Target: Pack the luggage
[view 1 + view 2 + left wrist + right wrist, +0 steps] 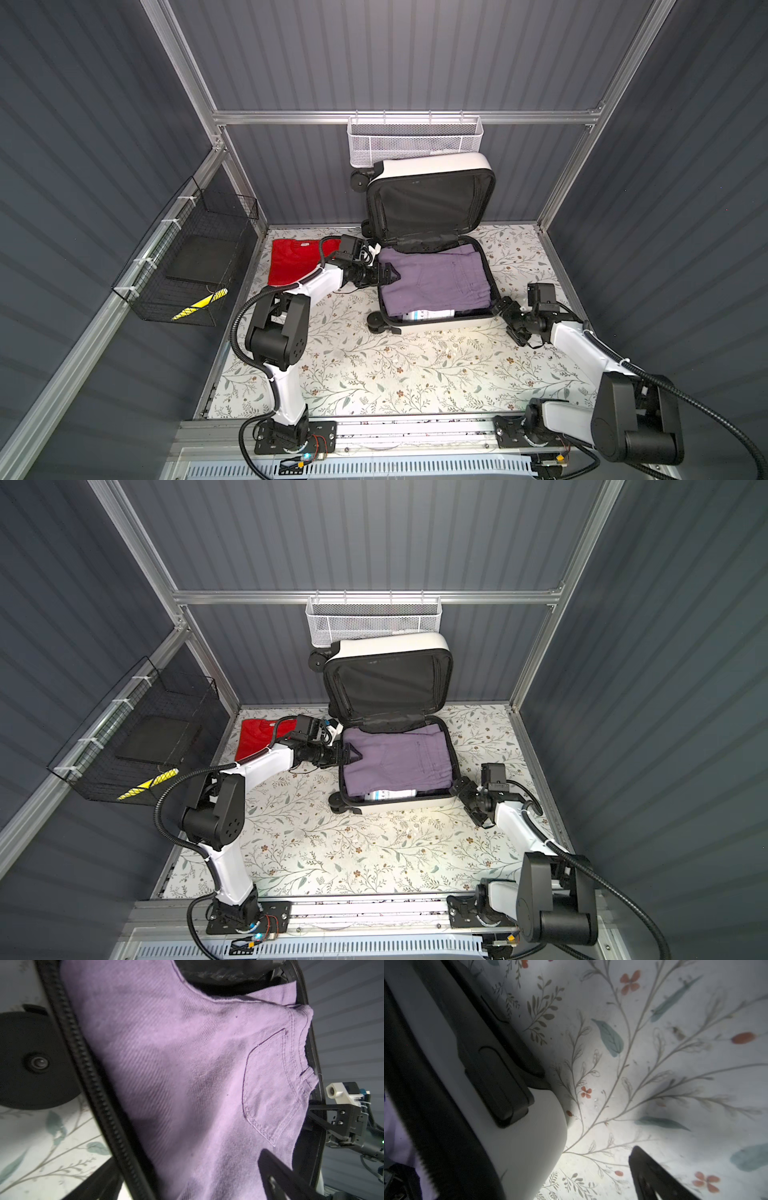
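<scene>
Luggage (440, 163) lay open on the flowered table (395, 374), lid raised, with purple trousers (432, 278) inside and a red shirt (293, 262) left of it. Left gripper (388, 275) at its left rim and right gripper (509, 322) at its near right corner stood spread, gripping nothing; a nudge might roll it away. A white item (428, 314) under the trousers was mostly hidden.

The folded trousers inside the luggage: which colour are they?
The trousers are light purple, clearest in the left wrist view.
</scene>
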`<state>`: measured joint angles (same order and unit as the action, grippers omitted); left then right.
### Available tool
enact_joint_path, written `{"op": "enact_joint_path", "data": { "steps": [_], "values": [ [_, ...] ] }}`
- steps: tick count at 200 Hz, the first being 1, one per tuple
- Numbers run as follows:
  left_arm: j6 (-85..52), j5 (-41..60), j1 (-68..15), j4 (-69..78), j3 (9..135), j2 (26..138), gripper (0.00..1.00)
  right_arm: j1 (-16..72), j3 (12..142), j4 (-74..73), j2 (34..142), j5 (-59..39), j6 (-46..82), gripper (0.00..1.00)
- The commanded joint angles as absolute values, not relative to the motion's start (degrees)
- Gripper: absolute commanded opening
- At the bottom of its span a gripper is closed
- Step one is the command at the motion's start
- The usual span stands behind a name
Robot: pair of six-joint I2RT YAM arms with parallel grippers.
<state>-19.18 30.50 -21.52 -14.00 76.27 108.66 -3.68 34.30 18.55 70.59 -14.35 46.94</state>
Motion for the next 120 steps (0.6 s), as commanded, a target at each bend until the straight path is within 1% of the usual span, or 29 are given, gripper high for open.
{"op": "enact_joint_path", "data": {
  "steps": [1, 35, 90, 96, 120],
  "values": [
    [-20.5, 32.3, -23.3, -11.5, 76.3, 108.2, 1.0, -5.2, 30.5, 27.8, 70.7, -8.3, 49.4, 0.93],
    [-21.2, 32.2, -23.8, -11.2, 77.5, 109.2, 1.0, -5.6, 28.9, 28.0, 69.0, -8.1, 50.7, 0.93],
    [-22.8, 32.5, -24.1, -10.9, 80.5, 111.8, 1.0, -5.9, 26.1, 26.3, 70.4, -9.7, 52.3, 0.94],
    [-22.9, 32.5, -24.2, -11.0, 82.8, 112.0, 1.0, -6.0, 26.0, 26.1, 70.0, -9.8, 52.4, 0.94],
    [-21.3, 31.6, -24.2, -13.1, 84.4, 111.8, 1.0, -6.4, 27.1, 24.4, 68.7, -12.7, 49.7, 0.95]
  ]
}}
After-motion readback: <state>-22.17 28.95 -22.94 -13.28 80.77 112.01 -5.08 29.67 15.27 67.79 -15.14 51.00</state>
